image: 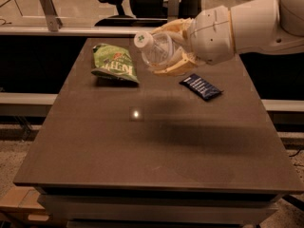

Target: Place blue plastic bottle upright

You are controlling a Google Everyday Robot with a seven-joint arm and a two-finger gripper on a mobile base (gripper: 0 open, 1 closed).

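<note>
Gripper (pixel 165 51) hangs over the far middle of the table (pixel 142 156), reaching in from the right on a bulky white arm (pixel 237 25). Its tan fingers (pixel 172 69) are closed round the body of the blue plastic bottle (pixel 154 50), which is lifted clear of the tabletop. The bottle is tilted, with its white cap (pixel 141 39) pointing up and to the left. A green snack bag (pixel 114 63) lies on the table to the left. A flat dark blue packet (pixel 200 86) lies just right of the gripper and a little nearer. A small bright spot of light (pixel 137 113) shows on the wood near the middle.
</note>
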